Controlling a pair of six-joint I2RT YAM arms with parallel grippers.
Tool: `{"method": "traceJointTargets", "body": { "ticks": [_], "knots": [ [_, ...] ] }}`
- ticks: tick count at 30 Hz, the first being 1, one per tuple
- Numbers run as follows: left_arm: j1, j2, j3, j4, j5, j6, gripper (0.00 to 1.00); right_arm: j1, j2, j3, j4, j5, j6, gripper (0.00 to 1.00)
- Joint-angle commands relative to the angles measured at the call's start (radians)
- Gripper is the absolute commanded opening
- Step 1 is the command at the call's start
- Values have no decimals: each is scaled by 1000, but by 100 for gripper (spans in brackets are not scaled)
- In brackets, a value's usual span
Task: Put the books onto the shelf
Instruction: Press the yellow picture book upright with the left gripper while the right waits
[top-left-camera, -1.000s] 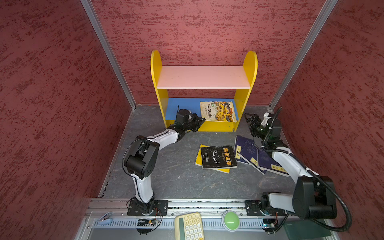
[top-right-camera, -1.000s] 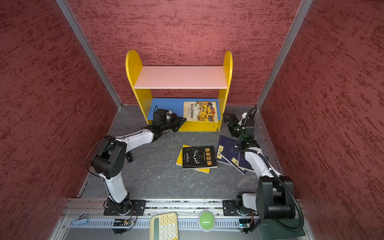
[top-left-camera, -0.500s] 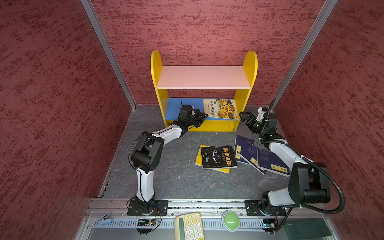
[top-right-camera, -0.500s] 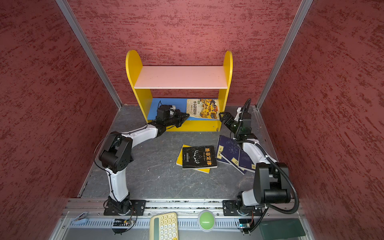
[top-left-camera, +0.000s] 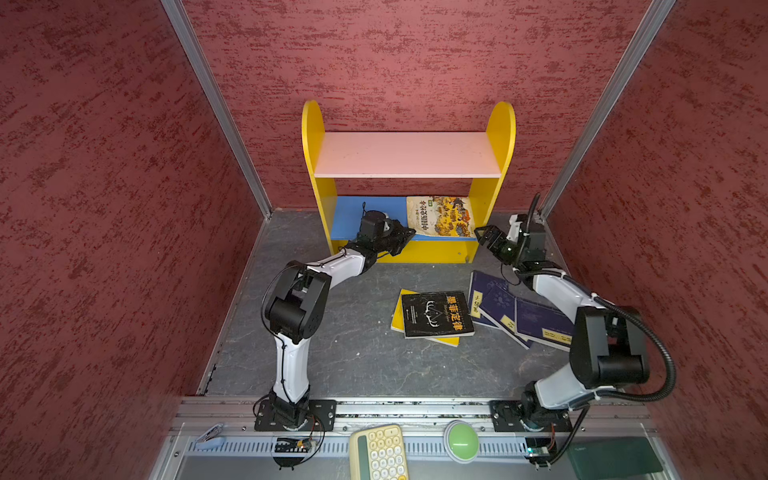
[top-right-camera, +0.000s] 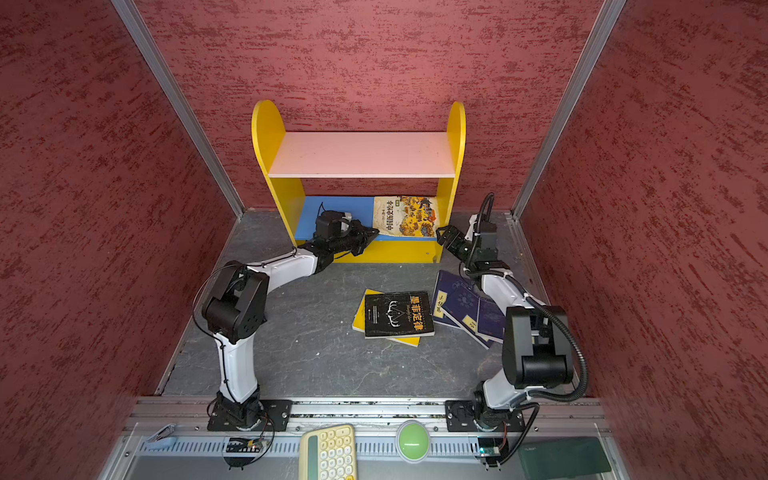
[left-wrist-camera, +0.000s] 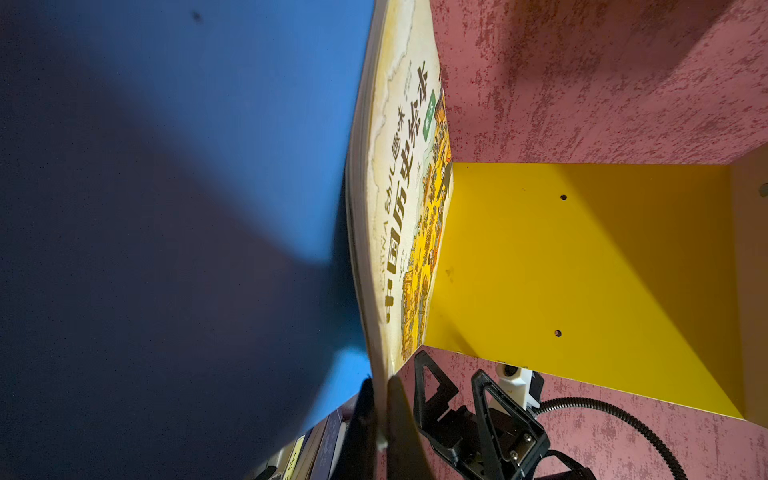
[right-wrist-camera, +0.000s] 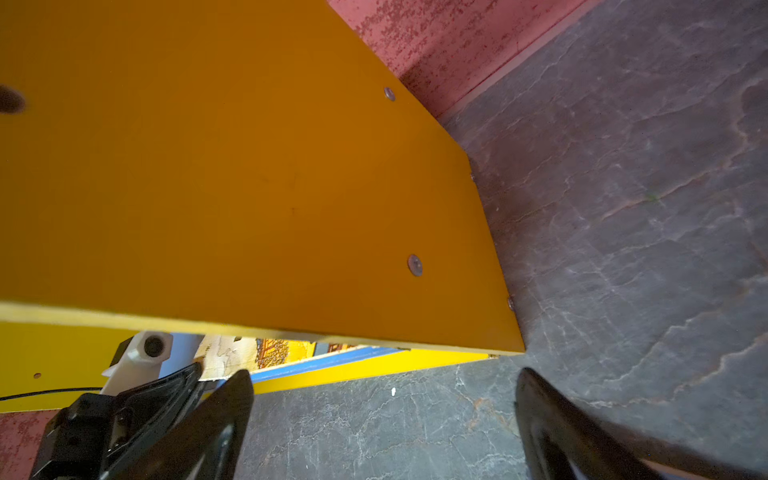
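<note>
The illustrated book (top-left-camera: 441, 216), inside the shelf (top-left-camera: 312, 137) just ahead of the left hand (top-left-camera: 406, 236), is pinched by it; the right hand (top-left-camera: 484, 233) is spread.

One illustrated book (top-left-camera: 441, 216) on the lower board of the single shelf (top-left-camera: 312, 137); in front of the shelf, one black book (top-left-camera: 436, 313), one yellow book (top-left-camera: 397, 311), three navy books (top-left-camera: 500, 303): six in all. One keypad (top-left-camera: 380, 453), one green button (top-left-camera: 460, 440), one dark slab (top-left-camera: 615, 457).

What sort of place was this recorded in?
Likely a robot test booth, not a home: red textured wall panels in aluminium framing, left arm and right arm bolted to a front rail, with a keypad and green button nearby.
</note>
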Motion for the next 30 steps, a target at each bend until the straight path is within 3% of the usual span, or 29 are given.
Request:
{"method": "traceJointTargets", "body": {
  "ticks": [1,20,30],
  "knots": [
    [-39,24,2,19,55,5,0,2,28,42,25,-4,-15,99],
    [-44,6,-18,-25,65,19,0,88,163,116,33,128,-71,98],
    [-35,2,-15,-67,76,35,0,92,205,138,20,144,-73,97]
  ]
}}
